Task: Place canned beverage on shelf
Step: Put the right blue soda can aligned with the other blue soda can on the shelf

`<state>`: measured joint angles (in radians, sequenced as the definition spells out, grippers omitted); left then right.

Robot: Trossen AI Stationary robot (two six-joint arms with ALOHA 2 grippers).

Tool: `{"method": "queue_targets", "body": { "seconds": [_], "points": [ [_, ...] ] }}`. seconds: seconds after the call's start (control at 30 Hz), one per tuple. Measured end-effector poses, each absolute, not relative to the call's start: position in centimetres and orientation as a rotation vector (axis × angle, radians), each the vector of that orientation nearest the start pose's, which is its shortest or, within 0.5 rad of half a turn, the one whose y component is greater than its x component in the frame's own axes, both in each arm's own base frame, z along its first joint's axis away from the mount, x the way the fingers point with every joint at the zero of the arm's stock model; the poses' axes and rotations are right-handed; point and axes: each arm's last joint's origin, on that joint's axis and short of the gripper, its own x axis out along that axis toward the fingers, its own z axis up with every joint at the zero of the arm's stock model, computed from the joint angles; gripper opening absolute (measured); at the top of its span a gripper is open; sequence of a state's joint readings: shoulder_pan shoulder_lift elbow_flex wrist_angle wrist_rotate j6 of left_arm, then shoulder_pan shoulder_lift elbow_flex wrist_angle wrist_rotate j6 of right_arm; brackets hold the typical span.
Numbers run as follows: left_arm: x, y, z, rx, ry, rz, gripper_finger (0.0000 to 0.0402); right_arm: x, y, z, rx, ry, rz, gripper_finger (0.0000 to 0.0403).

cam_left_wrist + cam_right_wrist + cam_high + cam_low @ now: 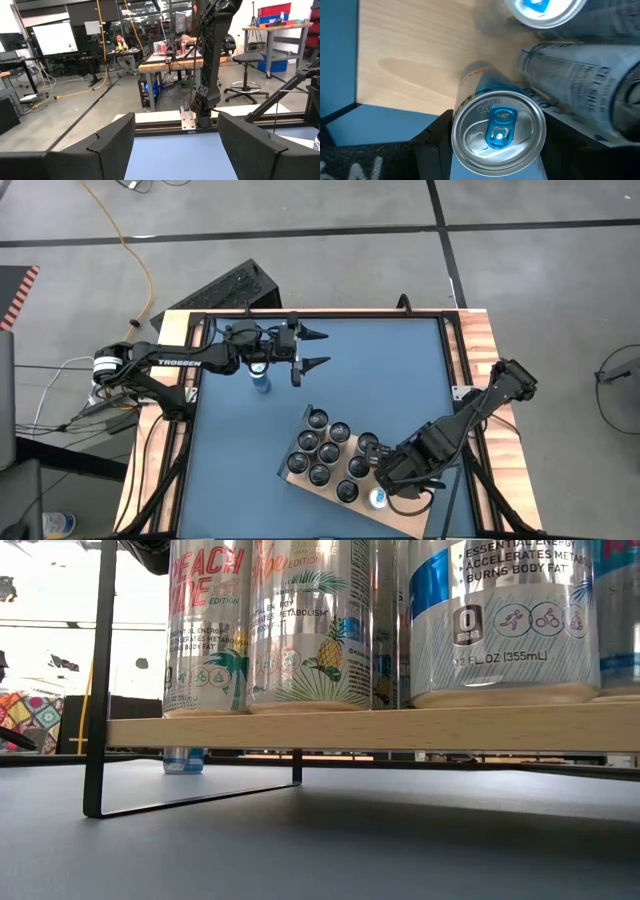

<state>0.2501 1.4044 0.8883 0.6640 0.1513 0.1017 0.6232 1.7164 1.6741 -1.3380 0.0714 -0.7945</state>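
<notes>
the right gripper (pixel 497 145) has its jaws clamped around a blue-tabbed can (pixel 498 131), standing upright on the far edge of the shelf (pixel 300 477) beside the other cans (pixel 330 450). the left gripper (pixel 318 349) hovers over the table (pixel 390 370) at the far side, jaws parted and empty, near a lone blue can (pixel 261 382).

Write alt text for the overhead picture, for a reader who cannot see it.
Seen from above, the right end effector grips a blue-tabbed can at the far edge of a light-wood shelf already holding about nine dark-topped cans on a blue table. The left end effector hangs open and empty over the table's far side, beside a lone blue can.
</notes>
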Motion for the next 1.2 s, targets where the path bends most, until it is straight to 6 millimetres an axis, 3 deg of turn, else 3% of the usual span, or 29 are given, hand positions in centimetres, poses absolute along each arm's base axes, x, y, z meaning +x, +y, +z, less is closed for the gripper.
{"method": "queue_targets", "body": {
  "seconds": [0.5,0.73,1.2],
  "points": [
    [30.6,7.3,30.9,0.141,-0.14,0.081,0.027,26.9,19.1,31.8,-1.072,1.061,0.994,0.0215],
    [30.6,7.3,30.9,0.14,-0.137,0.08,0.027,27.0,19.2,30.2,-1.067,1.063,1.0,0.0215],
    [30.6,7.3,30.9,0.159,-0.137,0.082,0.027,27.0,19.1,30.2,-1.048,1.077,0.986,0.0229]
  ]
}}
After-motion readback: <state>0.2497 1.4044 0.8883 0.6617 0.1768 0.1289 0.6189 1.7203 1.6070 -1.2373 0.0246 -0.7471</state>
